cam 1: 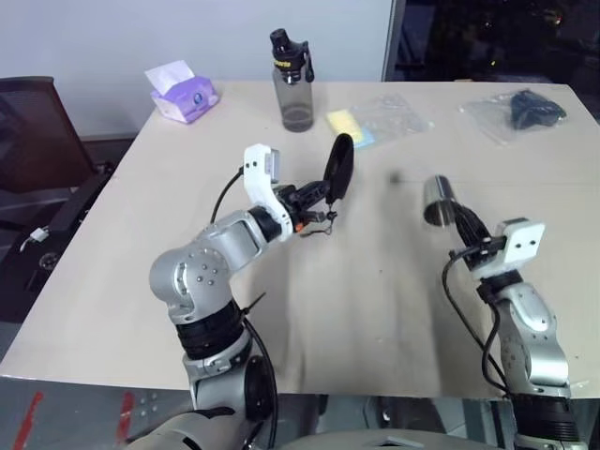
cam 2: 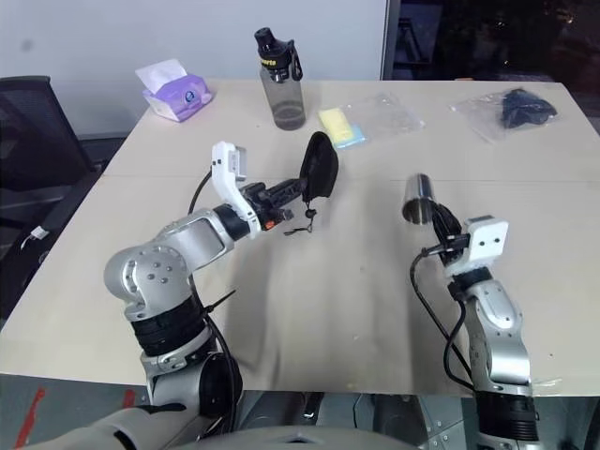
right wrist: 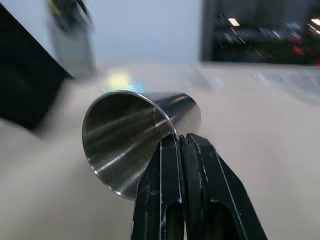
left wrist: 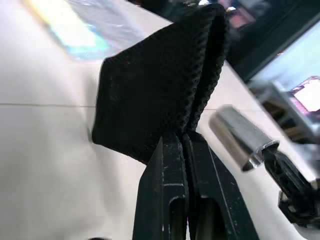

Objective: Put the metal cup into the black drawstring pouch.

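My left gripper (cam 1: 317, 199) is shut on the lower edge of the black drawstring pouch (cam 1: 338, 170), which stands up edge-on above the table's middle with its thin cord dangling below the fingers. In the left wrist view the pouch (left wrist: 155, 95) rises from the shut fingers, and the metal cup (left wrist: 237, 136) shows beyond it. My right gripper (cam 1: 463, 222) is shut on the rim of the metal cup (cam 1: 438, 201), a shiny steel tumbler held lying over, lifted off the table to the right of the pouch. In the right wrist view the cup's open mouth (right wrist: 127, 142) faces the camera.
At the back of the table stand a grey bottle with a black cap (cam 1: 292, 82) and a purple tissue pack (cam 1: 183, 95). A yellow item in clear plastic (cam 1: 375, 122) lies at the back middle and a dark item in a clear bag (cam 1: 525, 111) at the back right. A black chair (cam 1: 28, 141) stands to the left.
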